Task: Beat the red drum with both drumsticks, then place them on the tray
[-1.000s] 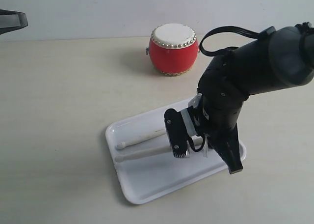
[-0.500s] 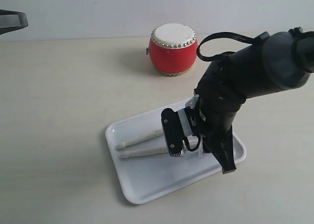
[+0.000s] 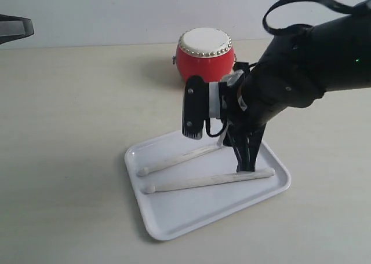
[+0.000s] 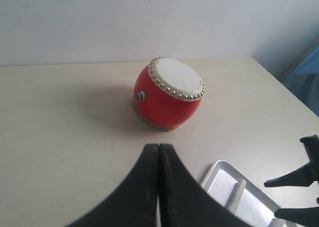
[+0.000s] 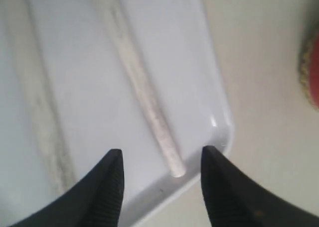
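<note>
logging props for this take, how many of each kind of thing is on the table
red drum: 1
drumsticks: 2, both lying in the tray
white tray: 1
total: 4

Illumination is bright, even and diffuse in all views. The drum [image 3: 205,58] casts a soft shadow on the bench [image 3: 69,102], toward the left in the exterior view. The right wrist view is out of focus; the tray [image 5: 219,115] rim shows one small glare spot.
</note>
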